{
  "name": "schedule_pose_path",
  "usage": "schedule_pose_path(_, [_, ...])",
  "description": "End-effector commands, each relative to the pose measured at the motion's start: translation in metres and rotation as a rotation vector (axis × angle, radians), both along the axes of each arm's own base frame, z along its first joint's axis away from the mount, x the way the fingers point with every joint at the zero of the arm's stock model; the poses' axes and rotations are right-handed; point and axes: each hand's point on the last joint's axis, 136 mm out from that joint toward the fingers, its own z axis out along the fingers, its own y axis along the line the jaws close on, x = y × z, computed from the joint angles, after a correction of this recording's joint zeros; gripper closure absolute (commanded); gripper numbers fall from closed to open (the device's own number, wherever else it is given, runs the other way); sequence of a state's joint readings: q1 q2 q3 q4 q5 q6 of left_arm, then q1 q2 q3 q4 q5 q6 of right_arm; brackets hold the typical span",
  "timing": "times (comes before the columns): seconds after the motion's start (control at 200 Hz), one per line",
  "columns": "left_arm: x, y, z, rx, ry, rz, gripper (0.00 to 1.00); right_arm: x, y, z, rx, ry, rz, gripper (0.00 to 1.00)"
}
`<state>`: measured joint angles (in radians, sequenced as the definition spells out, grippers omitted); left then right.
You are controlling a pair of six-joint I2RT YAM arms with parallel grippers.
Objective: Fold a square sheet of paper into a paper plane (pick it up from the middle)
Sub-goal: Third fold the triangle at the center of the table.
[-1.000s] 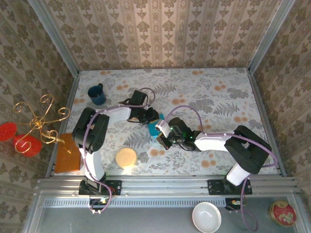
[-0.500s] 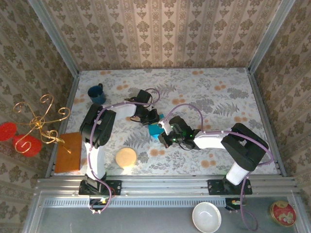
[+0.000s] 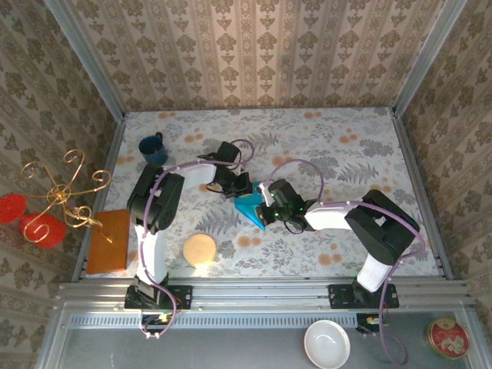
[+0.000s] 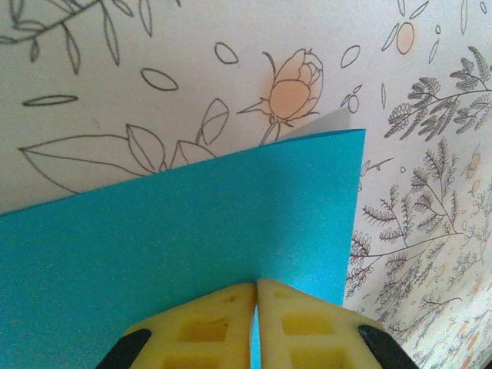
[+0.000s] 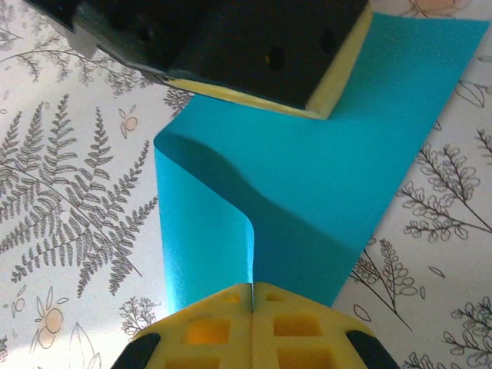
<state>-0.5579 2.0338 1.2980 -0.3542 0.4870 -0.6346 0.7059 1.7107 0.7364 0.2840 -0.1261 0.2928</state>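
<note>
I have the square sheet of paper [image 3: 249, 206] near the middle of the surface [image 3: 361, 161], turquoise, partly lifted and pinched from both sides. My left pincer [image 3: 239, 187] sits at the sheet's 11 o'clock side. In its wrist view the yellow fingers [image 4: 223, 315] are pressed together on the sheet's near edge, and a pale corner peeks past the blue at 1 o'clock. My right pincer [image 3: 262, 214] is at the sheet's 4 o'clock side. From its wrist camera the pads [image 5: 207, 323] are clamped on a raised curl of the paper, with the left pincer holding the far edge at 12 o'clock. A dark blue mug [image 3: 153, 150] stands well apart toward 10 o'clock, and a round tan disc [image 3: 200, 250] lies toward 7 o'clock.
</note>
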Motion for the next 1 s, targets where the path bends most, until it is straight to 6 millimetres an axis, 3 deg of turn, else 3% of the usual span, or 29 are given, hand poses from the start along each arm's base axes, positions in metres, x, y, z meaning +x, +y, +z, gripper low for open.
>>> schedule_pose_path(0.0, [-0.016, 0.007, -0.024, 0.066, 0.068, -0.024, 0.89, 0.008, -0.004, -0.002, -0.016, 0.014, -0.055, 1.0])
schedule_pose_path(0.28, [-0.012, 0.004, -0.015, 0.042, 0.053, -0.027, 0.88, 0.008, -0.003, -0.006, -0.012, 0.033, -0.064, 1.0])
schedule_pose_path(0.57, [0.008, 0.009, 0.025, -0.013, -0.043, 0.005, 0.81, 0.006, -0.004, -0.011, -0.021, 0.05, -0.067, 1.0])
schedule_pose_path(0.745, [0.007, 0.025, 0.007, 0.026, -0.002, 0.035, 0.81, 0.006, -0.001, -0.009, -0.009, 0.047, -0.058, 1.0])
schedule_pose_path(0.995, [0.004, 0.025, -0.009, 0.056, 0.031, 0.018, 0.87, 0.007, 0.001, -0.007, 0.003, 0.046, -0.049, 1.0])
